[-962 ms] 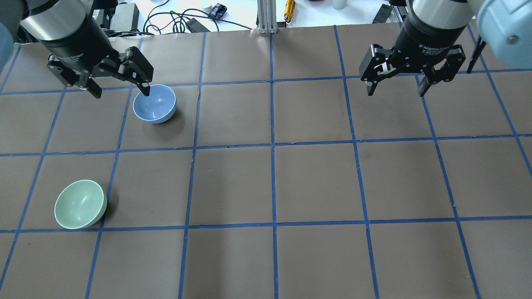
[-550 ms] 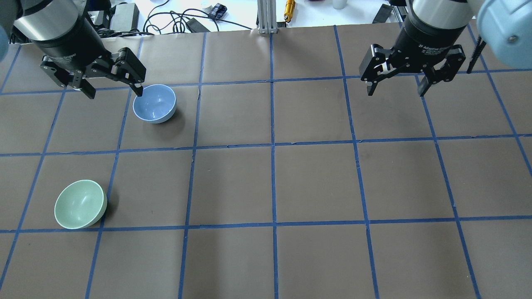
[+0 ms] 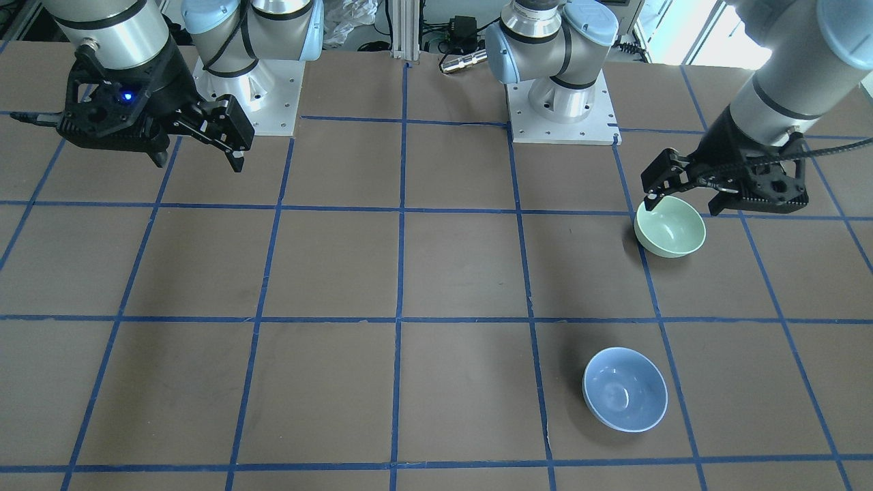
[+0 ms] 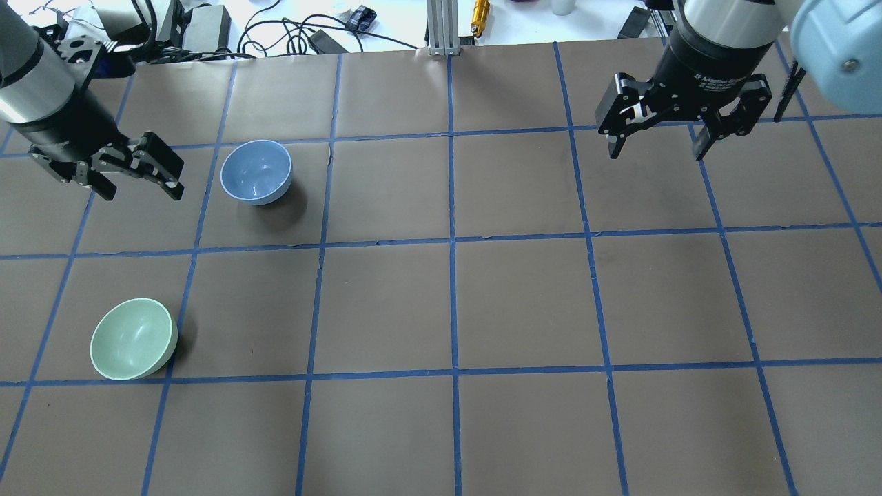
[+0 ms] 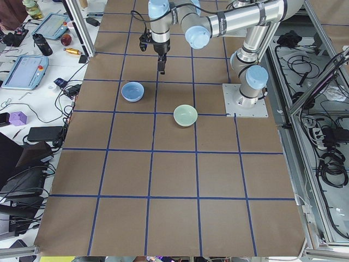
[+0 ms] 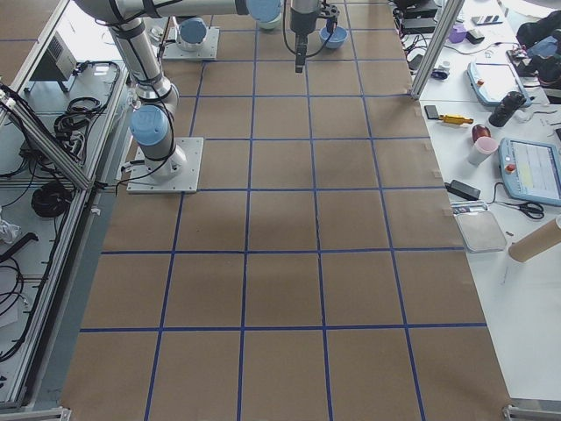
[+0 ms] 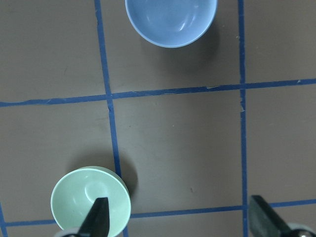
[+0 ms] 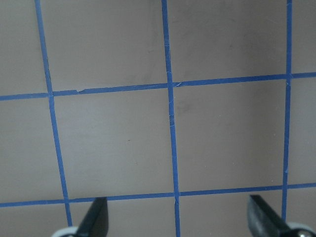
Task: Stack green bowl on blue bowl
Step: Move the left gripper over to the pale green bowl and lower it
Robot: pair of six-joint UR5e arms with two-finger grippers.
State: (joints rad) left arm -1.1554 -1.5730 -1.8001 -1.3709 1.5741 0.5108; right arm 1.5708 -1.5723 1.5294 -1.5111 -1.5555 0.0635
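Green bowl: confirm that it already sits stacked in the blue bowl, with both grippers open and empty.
Not stacked: the overhead exterior view shows the green bowl standing alone on the table, apart from the blue bowl. The left gripper and right gripper are open and empty, as stated.

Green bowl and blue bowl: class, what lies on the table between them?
Nothing but bare brown table paper crossed by blue tape lines between the green bowl and blue bowl, shown clearly in the overhead exterior view.

The green bowl [image 7: 76, 197] lies below the left gripper [image 7: 178, 202], at one fingertip; the blue bowl [image 7: 171, 20] lies ahead, well apart.
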